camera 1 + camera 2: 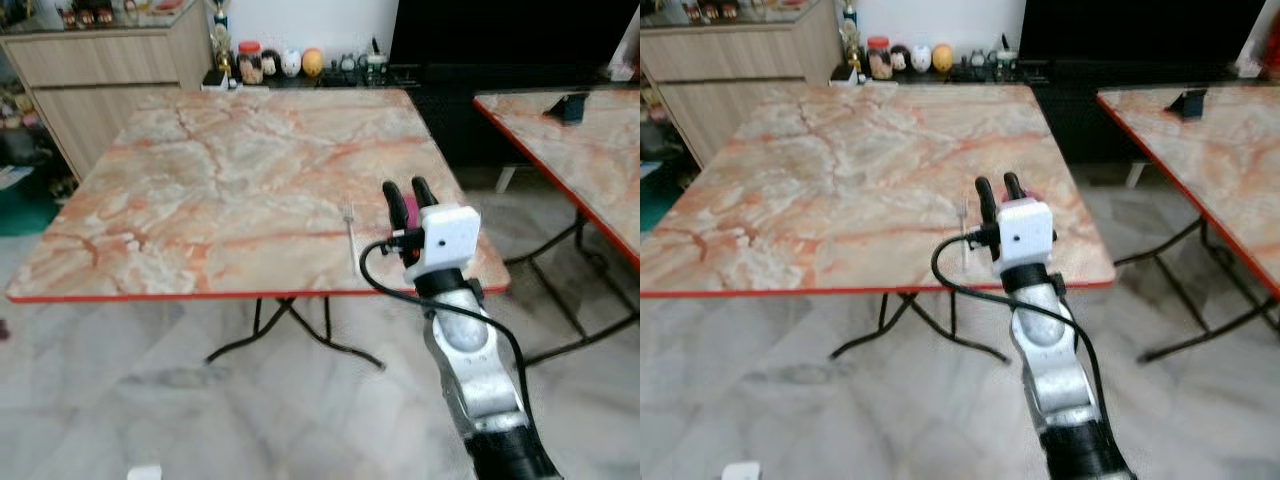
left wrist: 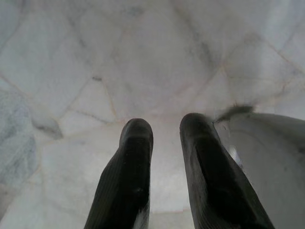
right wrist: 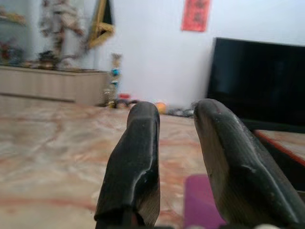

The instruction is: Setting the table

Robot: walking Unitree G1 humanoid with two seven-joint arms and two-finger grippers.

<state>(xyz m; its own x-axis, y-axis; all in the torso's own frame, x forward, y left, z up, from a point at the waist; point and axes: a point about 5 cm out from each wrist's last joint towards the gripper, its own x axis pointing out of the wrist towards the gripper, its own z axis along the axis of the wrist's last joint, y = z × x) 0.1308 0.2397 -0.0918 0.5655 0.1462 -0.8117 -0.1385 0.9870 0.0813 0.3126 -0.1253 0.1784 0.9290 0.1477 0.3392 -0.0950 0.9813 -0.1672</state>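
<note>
Right gripper point(image 1: 408, 192) open, empty, well above table point(image 1: 230, 180) near front edge. Purple item point(image 3: 202, 205) under fingers, fork point(image 1: 349, 228) just beside. Risk: nudging either off that edge on descent. Left gripper point(image 2: 164, 138) idle, parted, over floor.

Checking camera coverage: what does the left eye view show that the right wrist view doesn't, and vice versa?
Left eye view alone: the silver right arm with its white wrist camera, the thin metal utensil lying on the marble-pattern table beside the claw, the table's folding legs, the floor. Right wrist view alone: a red hanging on the wall above the dark screen, and the open gap between the claw's fingers, seen from close up. Both: the right claw raised over the near table edge, a purple object under it, the wooden cabinet, the jars at the far edge.
</note>
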